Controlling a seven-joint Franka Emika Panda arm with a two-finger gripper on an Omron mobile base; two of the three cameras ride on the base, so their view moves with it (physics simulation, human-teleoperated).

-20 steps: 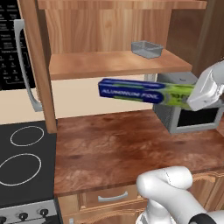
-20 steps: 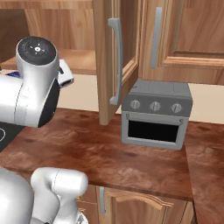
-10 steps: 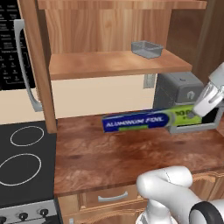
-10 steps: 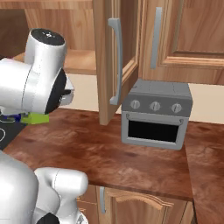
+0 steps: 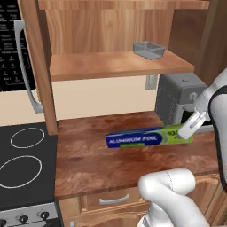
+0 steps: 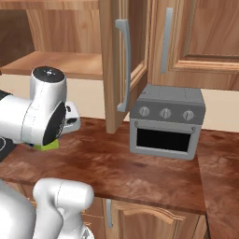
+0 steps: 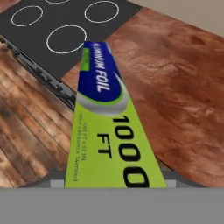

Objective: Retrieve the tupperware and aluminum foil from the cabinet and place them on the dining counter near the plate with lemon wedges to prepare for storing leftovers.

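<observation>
We see our gripper point(image 5: 189, 129) closed on the green end of the aluminum foil point(image 5: 148, 138), its jaws standing only as wide as the carton. The box runs level away from the gripper, its blue end pointing toward the stovetop point(image 5: 24, 162), carried above the wooden worktop point(image 5: 102, 164). Our arm reaches in from the right with the hand angled downward, just in front of the toaster oven point(image 5: 177, 99). Above the gripper, the tupperware point(image 5: 149, 49) sits on the cabinet point(image 5: 119, 64) shelf.
</observation>
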